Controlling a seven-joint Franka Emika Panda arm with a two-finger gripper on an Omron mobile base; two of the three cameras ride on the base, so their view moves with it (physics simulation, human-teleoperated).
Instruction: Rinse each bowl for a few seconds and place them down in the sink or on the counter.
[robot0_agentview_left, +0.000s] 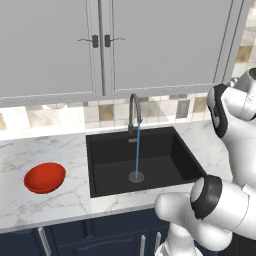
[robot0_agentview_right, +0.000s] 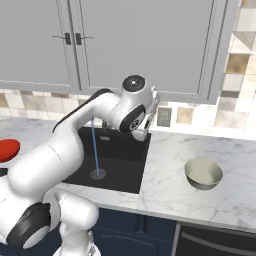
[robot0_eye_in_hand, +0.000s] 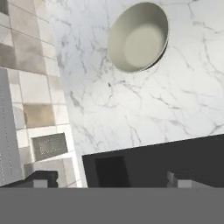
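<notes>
step: going for the first bowl — none rinsed, by the look | water (robot0_agentview_left: 137, 150) runs from faucet (robot0_agentview_left: 134, 111) into sink (robot0_agentview_left: 107, 172) | cream bowl (robot0_agentview_right: 203, 173) on counter (robot0_agentview_right: 165, 165) right of sink; red bowl (robot0_agentview_left: 45, 177) left | gripper (robot0_eye_in_hand: 111, 180) open, empty, above sink edge | next: reach over cream bowl, descend on its rim

Glossy white rounded arm segments with black joint bands; a round dark disc apparently caps one joint.
</notes>
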